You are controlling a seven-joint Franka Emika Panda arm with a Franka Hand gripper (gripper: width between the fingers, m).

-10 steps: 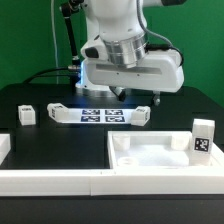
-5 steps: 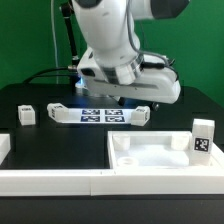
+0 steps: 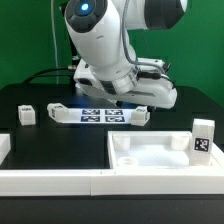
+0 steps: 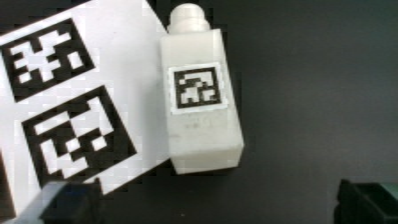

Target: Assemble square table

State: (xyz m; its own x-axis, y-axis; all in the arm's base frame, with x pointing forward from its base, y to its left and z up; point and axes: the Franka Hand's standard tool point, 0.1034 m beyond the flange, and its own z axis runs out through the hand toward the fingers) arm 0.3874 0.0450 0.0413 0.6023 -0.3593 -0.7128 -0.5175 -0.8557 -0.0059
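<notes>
Arm (image 3: 105, 40) bent low over the marker board (image 3: 100, 116), its white wrist housing just behind the board's far edge. Gripper (image 4: 217, 200) pointing down at the black table (image 3: 60, 145), fingers (image 4: 63, 200) spread wide apart and clamped on nothing, dark tips over bare table just off the board's edge. Wrist view: one white leg (image 4: 199, 95) lies flat, tag up, a rounded peg at one end, its long side touching the marker board's edge; both fingertips stop short of it, no contact. Of the board's two end pieces this is the one on the exterior view's right. Exterior view: left-end leg (image 3: 57, 111) lies just beside the board on the exterior view's left, right-end leg (image 3: 140, 113) just beside it on the exterior view's right. Outlying leg (image 3: 25, 115) sits further off the board toward the exterior view's left, apart from the rest. Tabletop (image 3: 165, 157), a big white tray with raised rim, lies flat well apart from the board on the camera side, toward the exterior view's right. Upright leg (image 3: 203, 140) stands at the tabletop's corner farthest from the board's left end, tag facing the camera. Border rails (image 3: 50, 180) run along the table edge nearest the camera, well apart from the board.
</notes>
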